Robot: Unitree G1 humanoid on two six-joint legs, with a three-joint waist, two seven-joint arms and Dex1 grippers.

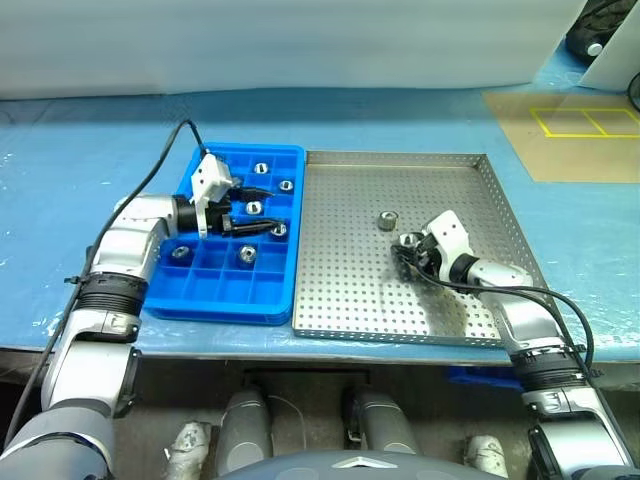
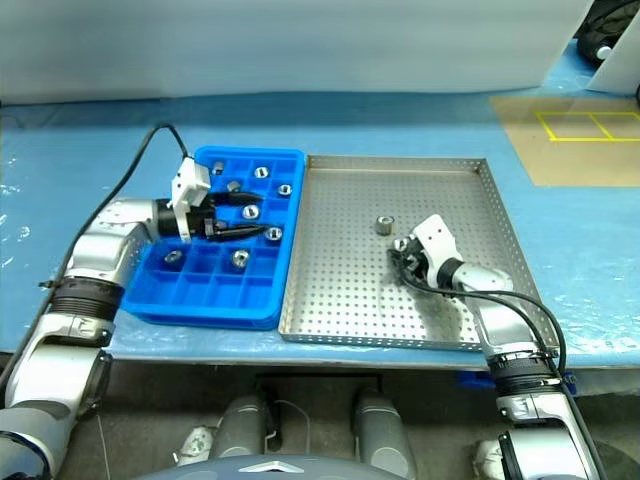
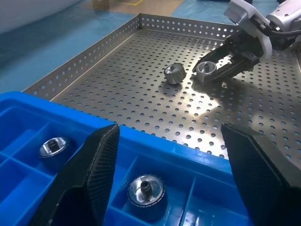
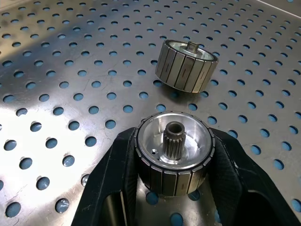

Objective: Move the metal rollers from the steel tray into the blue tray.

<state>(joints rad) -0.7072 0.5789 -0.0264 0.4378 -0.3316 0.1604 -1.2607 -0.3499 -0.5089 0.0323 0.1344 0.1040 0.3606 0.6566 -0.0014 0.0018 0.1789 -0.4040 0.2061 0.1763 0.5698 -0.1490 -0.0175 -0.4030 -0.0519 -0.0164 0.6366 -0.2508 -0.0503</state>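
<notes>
Right gripper (image 4: 175, 188) clamped on one roller (image 4: 175, 155) in the steel tray (image 1: 340, 300) — left gripper (image 1: 262, 210) open over the blue tray (image 1: 215, 298).

On the near right, the right gripper's two black fingers press both sides of a roller that sits on the perforated floor of the steel tray; a second roller (image 1: 387, 220) lies just beyond it, loose and apart. To the left, the blue tray touches the steel tray's left rim and holds several rollers (image 1: 246, 255) in separate compartments — the left gripper hangs above them with fingers spread, holding nothing.
</notes>
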